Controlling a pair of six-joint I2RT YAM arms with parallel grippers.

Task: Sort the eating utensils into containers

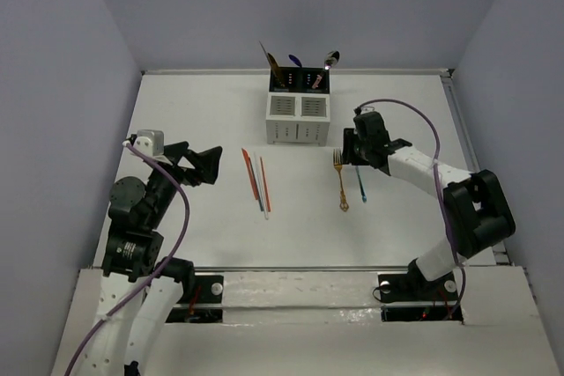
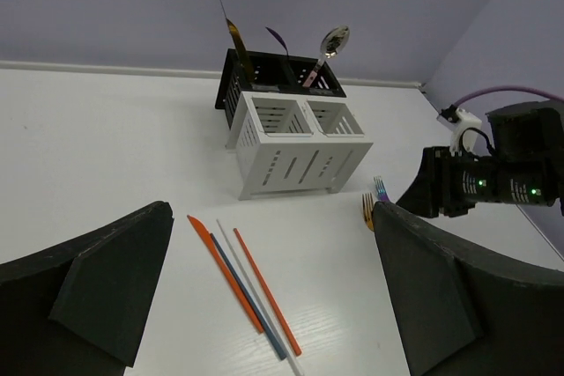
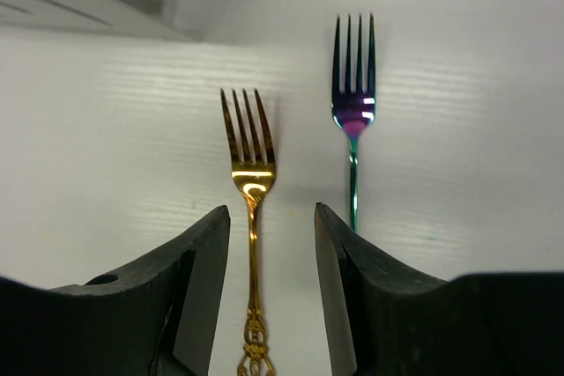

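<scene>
One iridescent fork [image 3: 353, 85] lies partly hidden behind right gripper [image 3: 269, 217]

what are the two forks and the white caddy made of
Gold fork: likely metal with polished gold plating; it shows sharp mirror highlights. Iridescent fork: likely metal with a rainbow coating, glossy purple to green. White caddy: probably matte plastic or painted wood; slotted walls, no shine.

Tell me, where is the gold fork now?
In the top view the gold metal fork lies right of centre on the white table, just left of the iridescent purple-blue fork, under the open right pincer.
</scene>
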